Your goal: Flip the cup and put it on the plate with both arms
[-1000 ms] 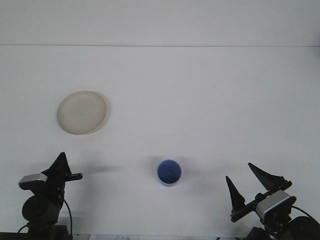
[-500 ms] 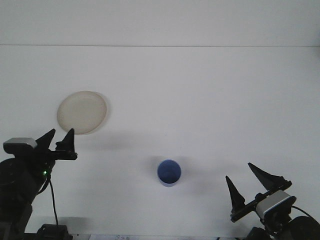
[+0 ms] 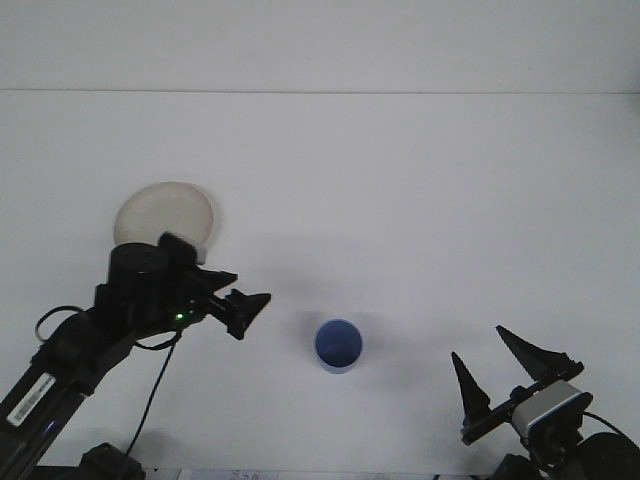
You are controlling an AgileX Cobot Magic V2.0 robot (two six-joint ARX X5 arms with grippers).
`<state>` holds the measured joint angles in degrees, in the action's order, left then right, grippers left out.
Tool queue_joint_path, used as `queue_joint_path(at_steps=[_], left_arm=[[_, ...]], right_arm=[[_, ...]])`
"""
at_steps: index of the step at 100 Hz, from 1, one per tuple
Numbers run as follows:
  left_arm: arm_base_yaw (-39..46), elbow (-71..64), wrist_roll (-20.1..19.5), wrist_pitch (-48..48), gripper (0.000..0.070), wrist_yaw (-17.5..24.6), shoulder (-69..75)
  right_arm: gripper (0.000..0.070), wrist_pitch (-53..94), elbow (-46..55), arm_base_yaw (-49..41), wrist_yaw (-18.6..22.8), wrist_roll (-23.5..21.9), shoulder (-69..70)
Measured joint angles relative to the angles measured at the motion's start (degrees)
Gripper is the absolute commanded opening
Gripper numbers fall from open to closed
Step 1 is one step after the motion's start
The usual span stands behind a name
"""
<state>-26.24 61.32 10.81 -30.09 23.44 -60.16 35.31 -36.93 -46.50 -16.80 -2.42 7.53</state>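
Cup [image 3: 339,346]: stood on the table [image 3: 420,200], middle front, untouched, same spot as a second before
Left gripper [image 3: 245,306]: swung from the lower left corner toward cup, still moving, left of it, fingers parted, nothing held
Plate [image 3: 175,208]: far left, partly hidden behind left arm
Right gripper [image 3: 500,370]: unmoved, spread wide, idle
Meaning: reach begun, grasp not yet made

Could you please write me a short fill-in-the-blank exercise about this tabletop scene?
1. The cup on the table is coloured ____.
2. The arm reaching toward the cup ends in the ____ gripper.
3. The pale round plate is partly hidden by the ____ arm.
4. The fingers of the right gripper are spread ____.

Missing words: blue; left; left; open
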Motion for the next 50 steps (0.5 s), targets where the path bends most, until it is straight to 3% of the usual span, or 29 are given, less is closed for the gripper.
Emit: queue_joint_path(at_steps=[24, 50], left_arm=[[-11.39, 7.15, -3.58, -4.79, 0.0551, -5.07, -15.1], [-16.22, 12.2, -6.82, -6.03, 0.0551, -5.53, -26.56]], right_arm=[[0.0526, 1.07, 0.0, 0.0, 0.0, 0.0, 0.0], [0.0525, 2.32, 0.0, 0.0, 0.0, 0.0, 0.0]])
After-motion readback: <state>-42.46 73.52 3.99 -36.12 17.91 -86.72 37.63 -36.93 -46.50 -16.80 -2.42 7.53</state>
